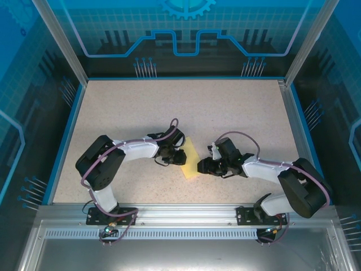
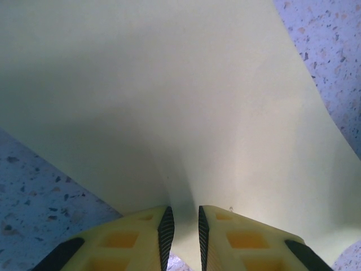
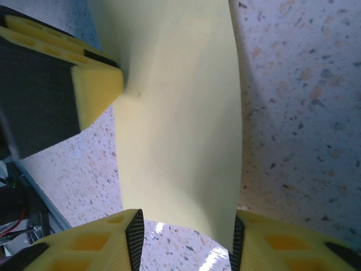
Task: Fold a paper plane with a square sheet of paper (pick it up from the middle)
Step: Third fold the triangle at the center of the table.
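The square sheet of paper (image 1: pixel 190 161) is pale yellow and lies curled between my two grippers near the middle of the table. My left gripper (image 1: pixel 181 157) sits at its left side. In the left wrist view the sheet (image 2: pixel 169 101) lies beneath the slightly open fingers of the left gripper (image 2: pixel 183 214), not pinched. My right gripper (image 3: pixel 185 223) stands open around the sheet's near end (image 3: pixel 180 124). The paper's edge rests against the right pad (image 3: pixel 237 240) and stays apart from the other pad. A left finger (image 3: pixel 96 84) touches the sheet's far side.
The speckled beige table (image 1: pixel 169 107) has a blue rim (image 1: pixel 63 141) on the left and metal rails (image 1: pixel 186 212) along the near edge. Both arm bases (image 1: pixel 104 212) stand on that rail. Blue patterned walls enclose the back and sides.
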Tool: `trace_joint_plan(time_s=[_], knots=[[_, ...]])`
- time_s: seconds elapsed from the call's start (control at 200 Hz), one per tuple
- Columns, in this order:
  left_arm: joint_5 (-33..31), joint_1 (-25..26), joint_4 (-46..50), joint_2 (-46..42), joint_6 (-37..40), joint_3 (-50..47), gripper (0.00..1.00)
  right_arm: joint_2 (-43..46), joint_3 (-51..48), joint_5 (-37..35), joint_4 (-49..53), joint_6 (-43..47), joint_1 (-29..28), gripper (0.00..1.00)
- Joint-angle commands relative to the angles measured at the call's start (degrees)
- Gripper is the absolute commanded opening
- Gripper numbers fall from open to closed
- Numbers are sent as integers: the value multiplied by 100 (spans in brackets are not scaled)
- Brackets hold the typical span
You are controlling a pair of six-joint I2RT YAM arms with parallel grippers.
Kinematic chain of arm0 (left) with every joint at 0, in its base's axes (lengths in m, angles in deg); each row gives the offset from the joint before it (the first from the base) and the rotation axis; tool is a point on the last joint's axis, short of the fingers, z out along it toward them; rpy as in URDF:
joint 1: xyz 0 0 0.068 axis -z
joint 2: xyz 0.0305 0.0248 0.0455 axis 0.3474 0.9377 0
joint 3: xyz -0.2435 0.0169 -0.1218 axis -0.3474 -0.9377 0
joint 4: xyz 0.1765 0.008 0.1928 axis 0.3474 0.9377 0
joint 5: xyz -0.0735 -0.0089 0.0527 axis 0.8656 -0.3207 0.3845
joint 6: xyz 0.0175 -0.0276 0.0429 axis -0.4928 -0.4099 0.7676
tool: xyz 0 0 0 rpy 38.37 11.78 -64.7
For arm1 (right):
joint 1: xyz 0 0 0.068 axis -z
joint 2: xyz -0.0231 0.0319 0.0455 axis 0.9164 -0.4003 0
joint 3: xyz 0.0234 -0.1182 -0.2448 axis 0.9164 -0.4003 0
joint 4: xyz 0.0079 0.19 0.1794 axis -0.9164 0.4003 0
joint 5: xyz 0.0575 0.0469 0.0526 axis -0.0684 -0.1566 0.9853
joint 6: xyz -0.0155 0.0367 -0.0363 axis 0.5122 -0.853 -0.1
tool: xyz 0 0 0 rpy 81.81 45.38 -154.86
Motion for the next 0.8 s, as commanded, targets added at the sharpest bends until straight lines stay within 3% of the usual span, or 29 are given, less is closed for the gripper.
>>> trace_joint_plan(time_s=[0.0, 0.445, 0.795], knots=[[16, -29, 174, 212, 168, -255, 25, 204, -57, 158, -225, -193, 94, 40], [153, -38, 152, 178, 171, -167, 25, 168, 76, 256, -375, -232, 112, 12], [339, -58, 107, 118, 137, -115, 25, -184, 428, 341, -627, -171, -147, 3]])
